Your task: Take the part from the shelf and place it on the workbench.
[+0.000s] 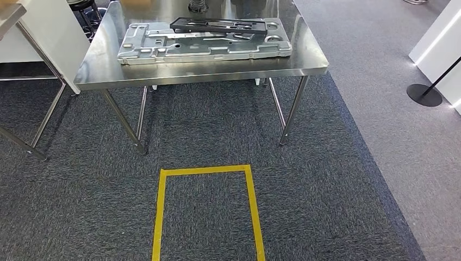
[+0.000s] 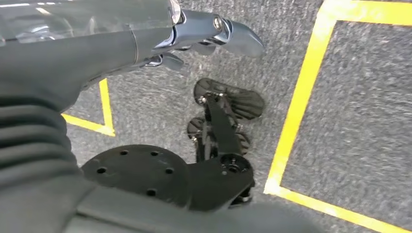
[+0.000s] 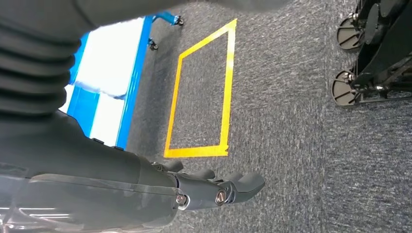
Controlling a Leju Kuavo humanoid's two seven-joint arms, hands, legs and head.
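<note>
Part [image 1: 217, 25] on workbench [image 1: 98, 60] (both hands [image 2: 209, 34] empty)

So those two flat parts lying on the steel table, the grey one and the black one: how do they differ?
The grey metal plate is pale and shiny; the black frame is dark and matt. The plate is much the larger and wider; the frame is a narrow strip. The plate rests directly on the workbench; the frame lies on top of the plate, along its far edge. Both lie flat, lengthwise across the bench, with cut-outs in them.
</note>
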